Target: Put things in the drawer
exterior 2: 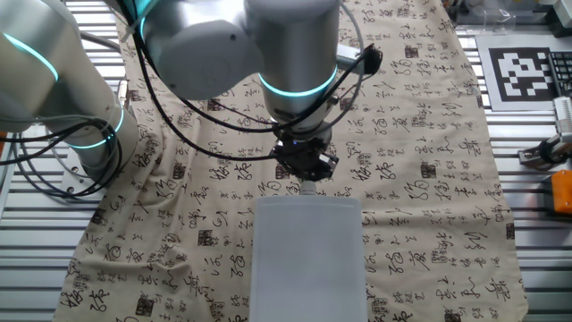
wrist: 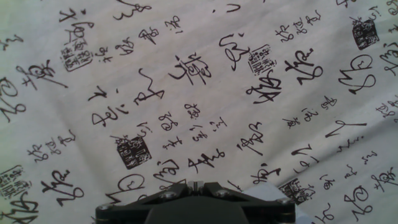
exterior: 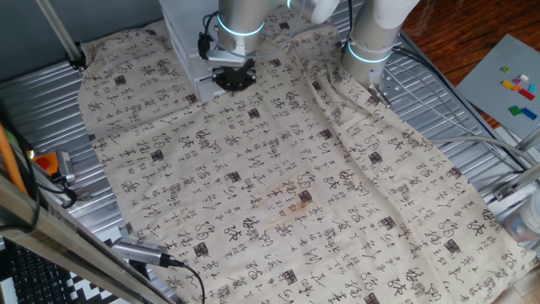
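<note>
Gripper (exterior: 233,78) sits low at the drawer (exterior: 181,38) front, upper left of frame; fingers apart or together, I can't tell. Blocks in sight on a board. Best bet: line up squarely with the front before pulling straight.

We see the gripper (exterior 2: 306,164) low over the cloth (exterior 2: 429,161), right at the front of the drawer (exterior 2: 308,259). In the hand view only cloth (wrist: 205,93) lies ahead of the jaws, with a drawer corner (wrist: 268,193) just beside them. Toy bricks (exterior: 519,89) sit on a board (exterior: 498,72) well apart from the jaws.
</note>
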